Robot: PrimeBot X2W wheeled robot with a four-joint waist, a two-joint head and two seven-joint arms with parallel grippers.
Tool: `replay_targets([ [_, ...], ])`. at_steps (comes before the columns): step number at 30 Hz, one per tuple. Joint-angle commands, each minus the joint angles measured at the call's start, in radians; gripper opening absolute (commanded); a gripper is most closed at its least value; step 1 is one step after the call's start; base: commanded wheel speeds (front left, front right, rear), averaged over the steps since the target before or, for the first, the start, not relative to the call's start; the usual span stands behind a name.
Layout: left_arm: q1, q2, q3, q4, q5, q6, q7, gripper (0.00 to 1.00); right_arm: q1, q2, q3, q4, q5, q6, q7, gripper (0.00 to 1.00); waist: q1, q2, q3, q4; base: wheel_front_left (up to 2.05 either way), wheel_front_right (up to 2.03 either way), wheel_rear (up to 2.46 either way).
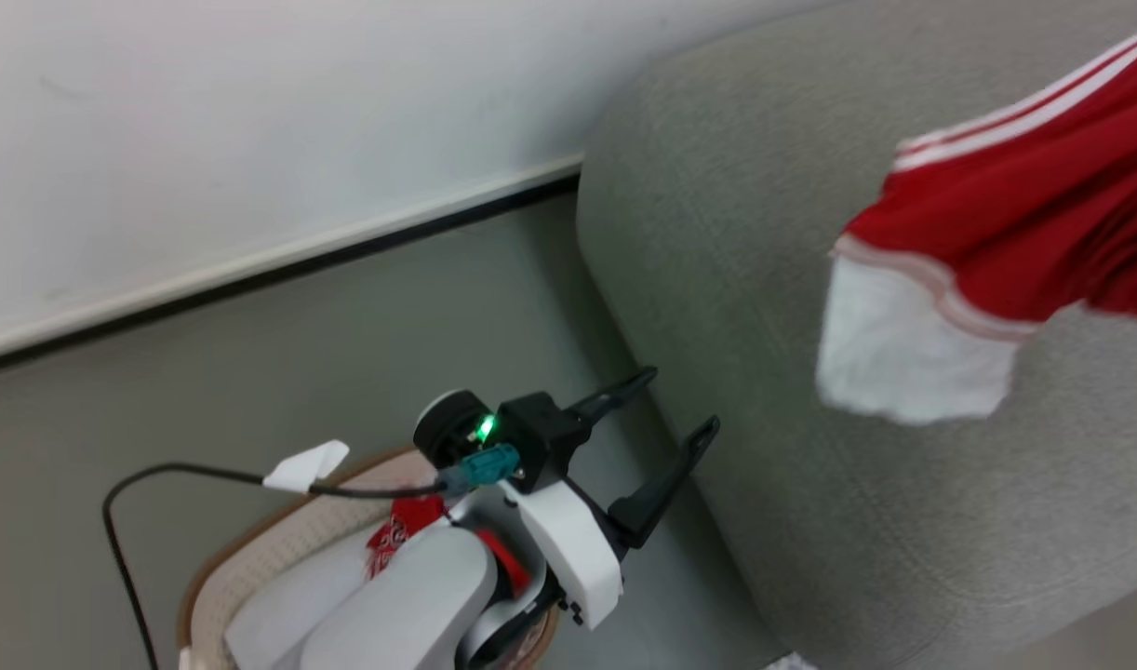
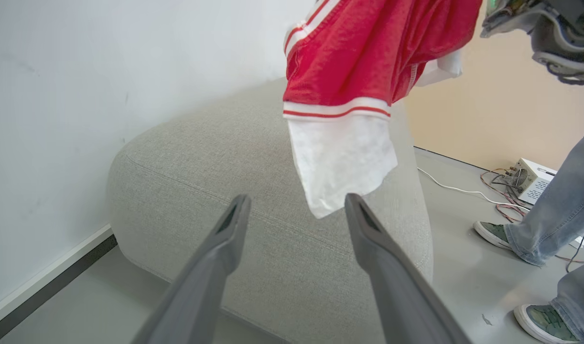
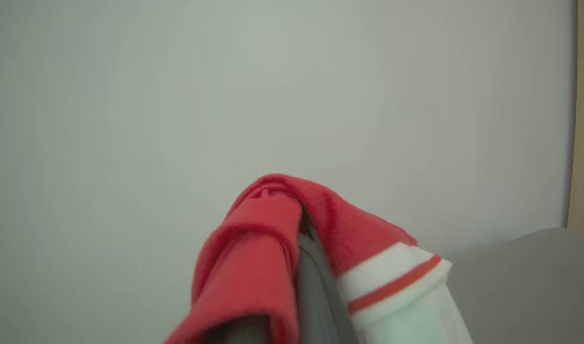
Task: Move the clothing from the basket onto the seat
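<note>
Red clothing (image 1: pixel 1024 223) with a white panel and striped red-and-white trim hangs from my right gripper (image 3: pixel 305 248). Its fingers are pressed together on a bunched fold, and the cloth drapes down both sides of them. The clothing dangles above the grey woven seat (image 1: pixel 717 242) at the far right, white panel lowest and clear of the cushion as far as I can tell. Another red piece (image 1: pixel 403 532) lies in the basket (image 1: pixel 271 549), which sits on the floor at the near left by the seat's rounded corner. My left gripper (image 1: pixel 680 400) hovers between basket and seat, fingers spread wide with nothing between them, pointing at the seat. A black cable (image 1: pixel 159 470) with a white tag runs to my left wrist. A white wall (image 1: pixel 252 112) stands at the far left. Right of the seat, a person's legs (image 2: pixel 564 200) in jeans and green shoes stand near a small box (image 2: pixel 531 177) with wires
</note>
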Motion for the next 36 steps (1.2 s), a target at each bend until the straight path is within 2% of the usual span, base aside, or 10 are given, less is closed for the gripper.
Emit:
replay_targets([
  [1,-0.015,0.010,0.001,-0.007,0.007,-0.003,0.005,1.00,-0.037,-0.008,-0.007,0.009,0.035,-0.002,0.000,0.00,-0.0002,-0.0001,0.066,0.045,0.00,0.00,0.00],
  [7,-0.070,0.023,0.001,-0.035,0.023,-0.005,0.025,1.00,-0.217,-0.106,-0.039,0.095,0.155,-0.002,0.000,0.00,-0.0002,-0.0001,0.200,0.117,0.00,0.00,0.00],
  [14,-0.133,0.032,-0.002,-0.059,0.049,-0.006,0.037,1.00,-0.410,-0.255,-0.080,0.253,0.179,-0.002,0.005,0.00,-0.0002,-0.0001,0.335,0.201,0.00,0.00,0.00],
  [21,-0.170,0.028,-0.002,-0.062,0.055,-0.002,0.025,1.00,-0.521,-0.339,-0.075,0.429,0.159,-0.002,0.050,0.00,-0.0002,-0.0001,0.417,0.264,0.00,0.00,0.00],
  [25,-0.179,0.027,-0.011,-0.048,0.062,-0.004,0.014,1.00,-0.531,-0.342,-0.045,0.538,0.177,-0.002,0.109,0.00,-0.0002,-0.0001,0.439,0.283,0.00,0.00,0.00],
  [30,-0.177,0.020,-0.013,-0.021,0.050,-0.005,-0.007,1.00,-0.492,-0.326,0.043,0.625,0.180,-0.002,0.223,0.00,-0.0002,-0.0001,0.429,0.288,0.00,0.00,0.00],
  [35,-0.173,0.010,-0.002,-0.001,0.022,-0.003,-0.023,1.00,-0.444,-0.311,0.124,0.665,0.239,-0.002,0.406,0.00,-0.0002,-0.0001,0.401,0.284,0.00,0.00,0.00],
  [36,-0.174,0.009,0.000,0.000,0.020,-0.002,-0.023,1.00,-0.441,-0.315,0.131,0.669,0.253,-0.002,0.438,0.13,-0.0002,-0.0001,0.395,0.283,0.00,0.00,0.00],
])
